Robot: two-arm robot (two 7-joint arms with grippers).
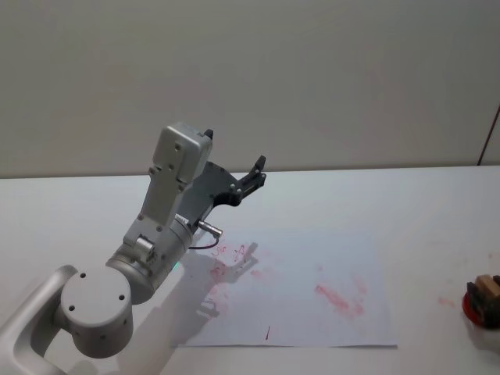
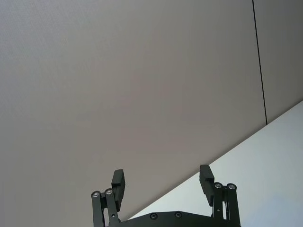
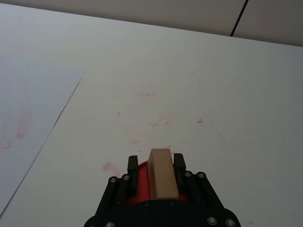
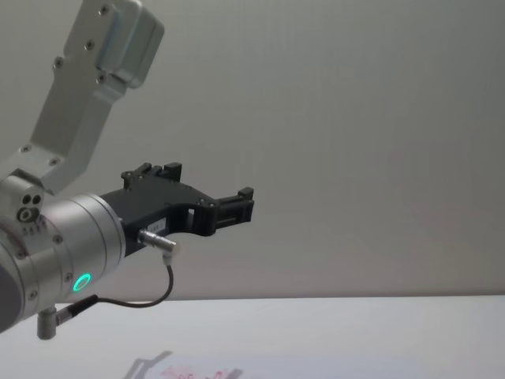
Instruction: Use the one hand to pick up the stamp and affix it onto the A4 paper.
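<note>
The stamp (image 3: 161, 174), a light-brown wooden block, stands on a red ink pad (image 3: 141, 188) at the table's right edge, and it also shows as the stamp (image 1: 486, 284). My right gripper (image 3: 155, 163) straddles the stamp: one finger sits close against it, while a sliver of red shows between the stamp and the other finger. The A4 paper (image 1: 305, 293) lies flat in the middle of the table with red smears on it, and its edge shows as the A4 paper (image 3: 33, 118). My left gripper (image 1: 255, 173) hangs raised and open above the paper's far left corner, holding nothing.
The white table (image 1: 422, 211) runs back to a plain wall (image 1: 312, 78). Faint red ink specks (image 3: 151, 92) mark the tabletop between the paper and the ink pad. The left arm's elbow housing (image 1: 98, 308) rises over the table's near left.
</note>
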